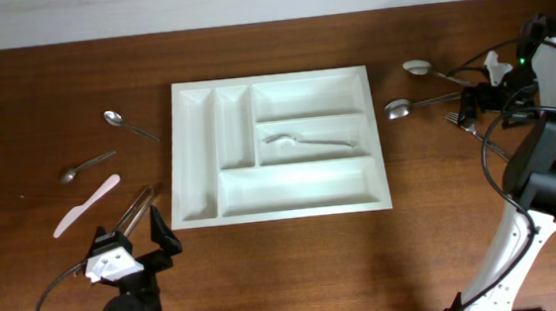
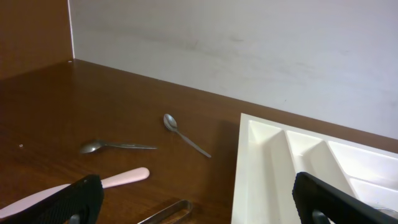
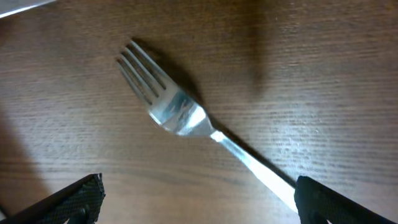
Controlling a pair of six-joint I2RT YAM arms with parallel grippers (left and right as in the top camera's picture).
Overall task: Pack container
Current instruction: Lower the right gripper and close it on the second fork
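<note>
So, overhead first: the container (image 1: pixel 295 186) sits flat in the middle of the desk (image 1: pixel 297 273), I'd guess so both arms can reach it. One packed fork (image 1: pixel 307 141) lies in the middle wide compartment, and the other four compartments look bare. The rest of the cutlery is split into two loose groups, probably one share per arm. On the left there's a long spoon (image 1: pixel 128 124), a small spoon (image 1: pixel 87 167), a pink knife (image 1: pixel 86 205) and what looks like metal tongs (image 1: pixel 135 208) just beside the left pincer (image 1: pixel 130 235). On the right, a far spoon (image 1: pixel 418 67) and a nearer spoon (image 1: pixel 399 108) lie off the container's right edge, with the right pincer (image 1: pixel 473 108) hanging low beside them.

Left wrist cam: the fingers are wide apart with nothing between them, just poking into the bottom corners of the shot. The pincer touches nothing as far as I can see. Ahead are the long spoon, the small spoon, the pink knife and the container's far left corner.

Right wrist cam: a loose fork (image 3: pixel 177 112) lies on the wood, tines up-left, handle running down toward the right-hand finger. The jaws are spread fully, straddling it and holding nothing. I can't tell whether that finger touches the handle. My read is that it's lined up to grab this fork, and it'd need to drop lower and close across the neck.
</note>
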